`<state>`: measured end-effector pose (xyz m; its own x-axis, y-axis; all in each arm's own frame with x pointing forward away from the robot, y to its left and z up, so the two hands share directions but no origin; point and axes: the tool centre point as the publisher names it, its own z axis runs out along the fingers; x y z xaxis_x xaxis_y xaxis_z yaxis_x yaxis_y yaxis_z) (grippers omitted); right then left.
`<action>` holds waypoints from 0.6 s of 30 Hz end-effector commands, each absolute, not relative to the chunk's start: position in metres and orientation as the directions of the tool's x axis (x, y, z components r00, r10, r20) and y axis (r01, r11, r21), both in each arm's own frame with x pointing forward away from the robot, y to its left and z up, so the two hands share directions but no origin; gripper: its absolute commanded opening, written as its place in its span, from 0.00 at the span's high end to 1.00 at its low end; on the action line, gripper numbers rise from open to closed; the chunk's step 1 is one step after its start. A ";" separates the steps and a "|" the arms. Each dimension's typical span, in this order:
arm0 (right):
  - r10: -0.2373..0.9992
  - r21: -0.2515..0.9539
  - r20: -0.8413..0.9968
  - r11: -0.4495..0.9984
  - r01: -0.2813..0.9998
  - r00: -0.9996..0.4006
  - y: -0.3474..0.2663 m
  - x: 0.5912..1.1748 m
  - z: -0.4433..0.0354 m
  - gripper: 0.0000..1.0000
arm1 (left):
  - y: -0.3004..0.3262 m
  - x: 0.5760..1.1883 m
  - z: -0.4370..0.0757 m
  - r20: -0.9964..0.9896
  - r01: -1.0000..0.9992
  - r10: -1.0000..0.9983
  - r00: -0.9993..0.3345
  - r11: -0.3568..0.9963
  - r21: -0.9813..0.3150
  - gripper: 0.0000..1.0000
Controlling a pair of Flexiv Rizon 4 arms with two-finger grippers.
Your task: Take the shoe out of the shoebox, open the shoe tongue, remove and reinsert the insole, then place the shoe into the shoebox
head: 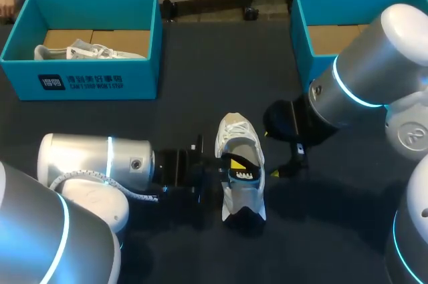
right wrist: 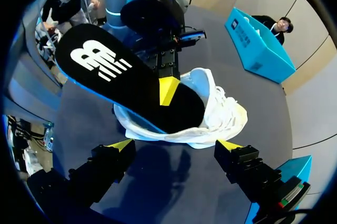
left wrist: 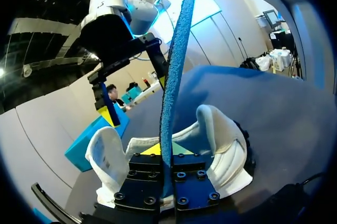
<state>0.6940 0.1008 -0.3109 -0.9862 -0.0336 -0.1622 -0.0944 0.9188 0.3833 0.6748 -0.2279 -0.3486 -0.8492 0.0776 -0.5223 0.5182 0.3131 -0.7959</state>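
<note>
One end of insole [right wrist: 121,81] hidden inside shoe [right wrist: 221,113], right claw partly behind its own body, right shoebox [head: 301,37] half covered by right arm [head: 374,77]

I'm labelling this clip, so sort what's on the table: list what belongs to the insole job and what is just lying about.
In the job:
middle shoe
insole, gripped by the left pincer
right pincer, open beside the shoe
right shoebox, no shoe showing inside

Lying about, it seems:
left shoebox
second shoe inside it
</note>
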 end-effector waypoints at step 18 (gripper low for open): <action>-0.032 0.382 -0.164 0.919 -0.094 -0.986 0.101 0.693 -0.311 0.00 | -0.226 0.664 -0.329 -0.501 0.496 0.062 -0.863 0.294 -0.817 0.80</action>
<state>0.6940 0.1008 -0.3109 -0.9862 -0.0336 -0.1622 -0.0944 0.9188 0.3833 0.6710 -0.2371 -0.3309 -0.8643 0.0640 -0.4989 0.4935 0.2997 -0.8165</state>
